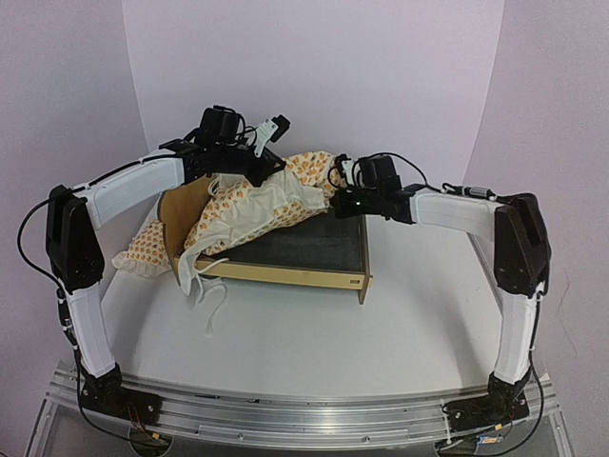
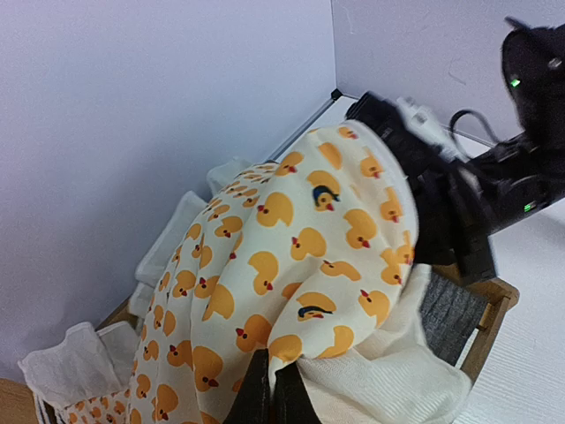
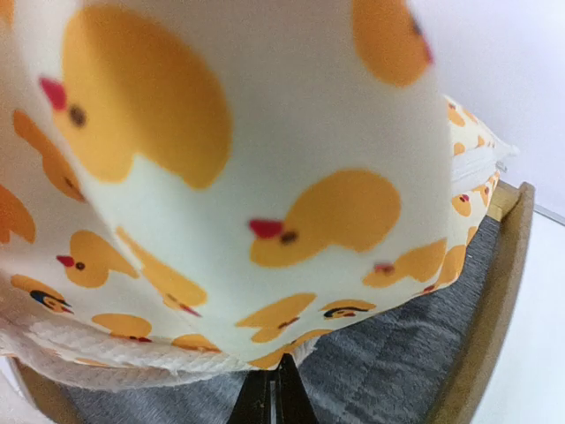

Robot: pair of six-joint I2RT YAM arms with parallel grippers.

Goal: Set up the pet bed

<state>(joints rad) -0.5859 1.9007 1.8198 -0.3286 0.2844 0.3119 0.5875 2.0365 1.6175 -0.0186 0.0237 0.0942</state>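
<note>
Half done: cushion (image 1: 257, 205) partly in bed (image 1: 304, 274), bunched, not flat. My left claw (image 2: 272, 380) pinched shut on its edge; my right claw (image 3: 272, 393) shut, grip unclear; pillow (image 1: 147, 246) beside bed, unplaced.

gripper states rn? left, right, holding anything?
Left gripper: shut, pinching the duck-print cushion.
Right gripper: shut at the cushion's lower edge; whether it grips fabric cannot be told.

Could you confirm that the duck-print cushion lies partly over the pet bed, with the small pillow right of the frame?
Not quite: the top external view shows the small pillow left of the pet bed; the duck-print cushion does lie partly over it.
</note>
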